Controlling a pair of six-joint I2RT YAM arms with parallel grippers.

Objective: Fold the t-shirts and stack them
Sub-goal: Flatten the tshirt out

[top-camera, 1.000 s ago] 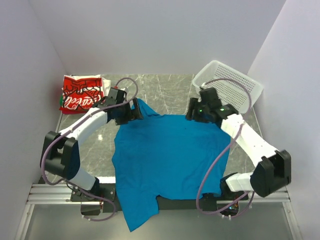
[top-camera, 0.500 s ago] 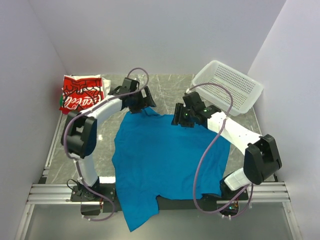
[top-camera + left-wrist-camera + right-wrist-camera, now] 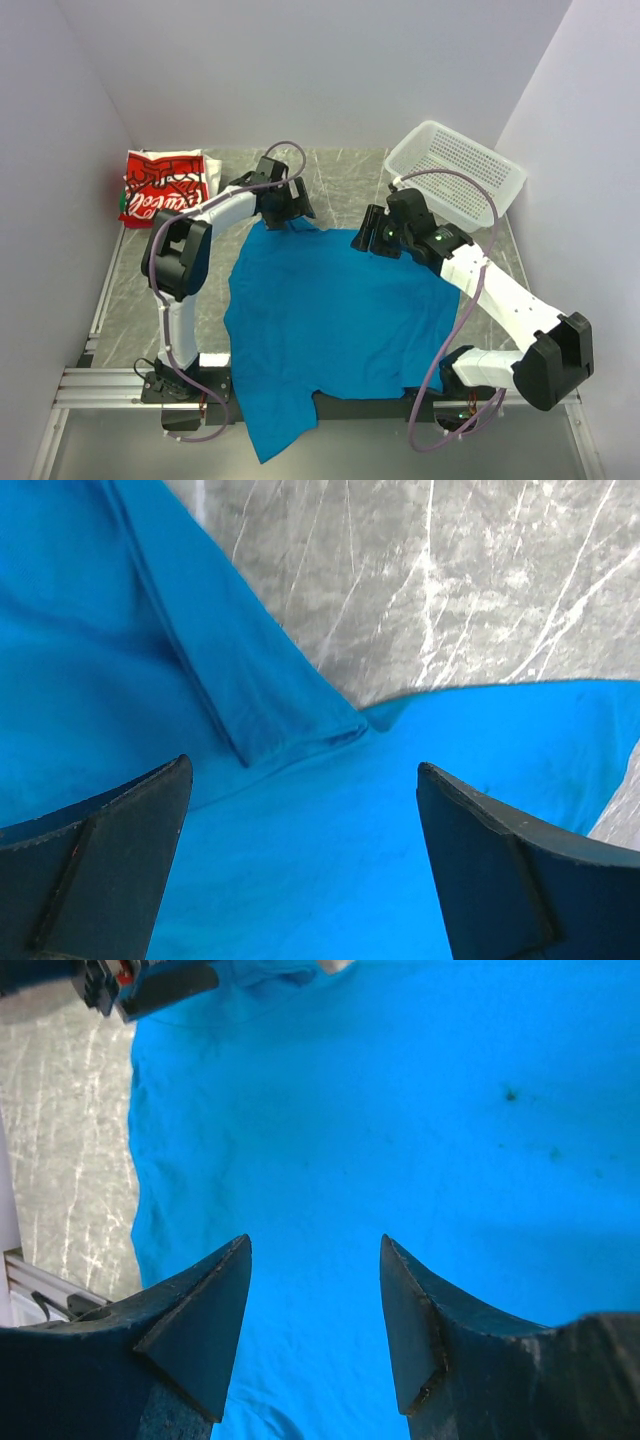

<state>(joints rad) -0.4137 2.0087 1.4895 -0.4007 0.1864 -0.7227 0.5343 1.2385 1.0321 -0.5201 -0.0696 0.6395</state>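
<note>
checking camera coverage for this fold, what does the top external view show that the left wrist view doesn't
Only top external: the folded red-and-white t-shirt at the far left, the white basket at the far right, and the right gripper over the far edge of the blue t-shirt.
Only left wrist: the sleeve with its stitched hem up close, just ahead of the left gripper, jaws wide open.
Both: the blue t-shirt spread on the marble table.

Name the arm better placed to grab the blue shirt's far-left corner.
Left. The left gripper, open, hangs over the folded flap at that corner; the right gripper, open, sits over the far-right edge of the blue shirt.
</note>
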